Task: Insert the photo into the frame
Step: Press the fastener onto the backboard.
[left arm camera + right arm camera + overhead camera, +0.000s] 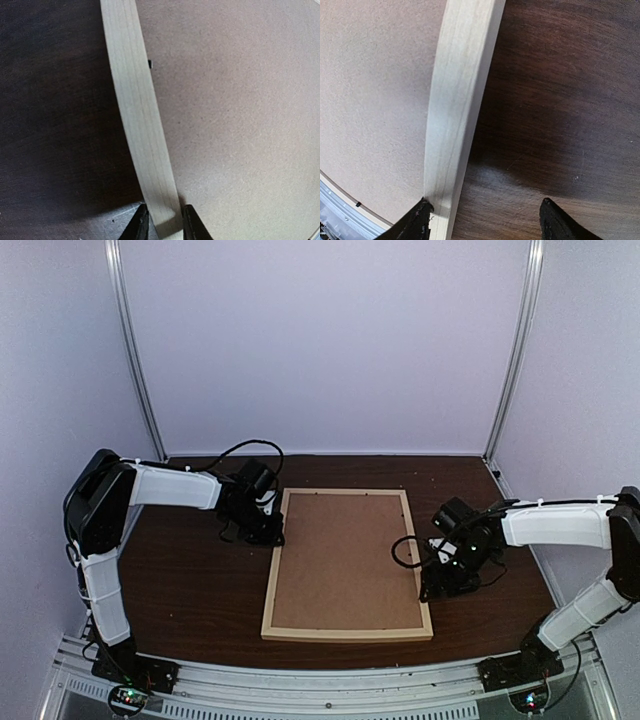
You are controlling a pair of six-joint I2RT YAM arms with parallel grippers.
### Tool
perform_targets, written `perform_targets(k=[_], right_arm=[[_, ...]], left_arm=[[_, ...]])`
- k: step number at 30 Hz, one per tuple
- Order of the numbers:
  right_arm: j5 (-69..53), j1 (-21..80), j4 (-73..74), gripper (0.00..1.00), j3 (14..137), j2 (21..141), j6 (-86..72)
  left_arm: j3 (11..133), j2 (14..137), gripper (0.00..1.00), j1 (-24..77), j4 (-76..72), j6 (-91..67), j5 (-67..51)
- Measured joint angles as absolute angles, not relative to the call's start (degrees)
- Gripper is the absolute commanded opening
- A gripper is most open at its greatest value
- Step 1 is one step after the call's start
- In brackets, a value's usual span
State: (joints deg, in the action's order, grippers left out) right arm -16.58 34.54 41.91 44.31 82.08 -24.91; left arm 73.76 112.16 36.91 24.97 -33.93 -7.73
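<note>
Frame (347, 634) long axis 12–6, an arm on each rail.
Left gripper (165, 227) pinches 10 o'clock rail; right gripper (485, 220) wide, straddling 3 o'clock rail.

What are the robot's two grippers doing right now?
Left gripper: closed on the frame's left rail.
Right gripper: open, fingers straddling the right rail.

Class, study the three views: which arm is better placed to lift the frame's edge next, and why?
Probably left. The left gripper pinches a rail of the frame between both fingers. The right gripper stands open, with one finger at its rail and the other out over the table.
</note>
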Motion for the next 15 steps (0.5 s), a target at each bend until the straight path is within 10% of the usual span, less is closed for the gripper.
perform_targets(k=[15], right_arm=[[-16.05, 35.59, 43.83, 0.73, 46.63, 84.38, -25.96]], left_arm=[[73.49, 112.07, 0.24, 36.91, 24.62, -33.98, -7.75]])
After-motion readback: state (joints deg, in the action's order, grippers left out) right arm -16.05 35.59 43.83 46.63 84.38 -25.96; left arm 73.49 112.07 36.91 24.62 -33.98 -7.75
